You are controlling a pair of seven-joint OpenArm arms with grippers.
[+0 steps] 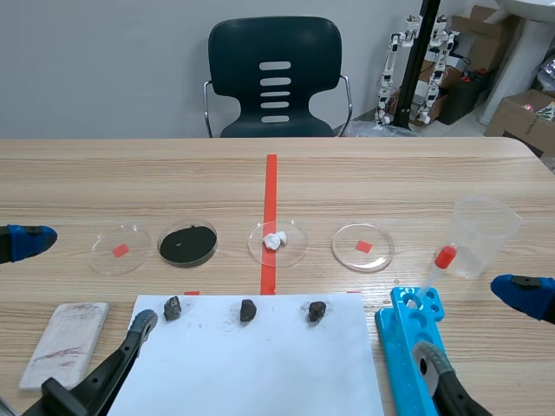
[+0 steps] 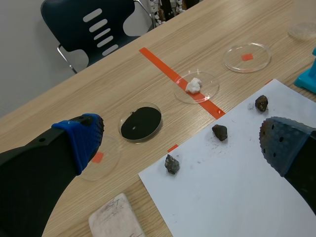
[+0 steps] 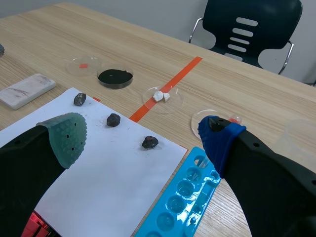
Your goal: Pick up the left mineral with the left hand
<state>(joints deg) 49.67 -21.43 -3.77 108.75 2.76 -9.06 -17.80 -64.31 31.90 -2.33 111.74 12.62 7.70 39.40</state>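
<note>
Zero contact yet. Hovering left gripper (image 2: 182,143) by white paper's (image 2: 222,197) left edge, fingers spread wide, prob. for straddling left mineral (image 2: 172,164) lying at paper's far-left corner, just ahead. Holding right gripper (image 3: 143,138) released too, off paper's right edge, prob. avoiding interference.

Minerals: three, the left mineral (image 1: 173,308), middle mineral (image 1: 248,310) and right mineral (image 1: 317,310).
Dishes: four, the left dish (image 1: 104,252) with a red square, black-powder dish (image 1: 161,246), white-lump dish (image 1: 296,248) and right dish (image 1: 382,253) with a red square.
White lumps (image 3: 158,95): two, in one dish.
Paper sheet (image 1: 251,364): one.
White tile (image 1: 65,342): one.
Blue rack (image 1: 406,347): one.
Plastic cup (image 1: 486,238): one.
Dropper (image 1: 438,264): one.
Chair (image 1: 275,78): one.
</note>
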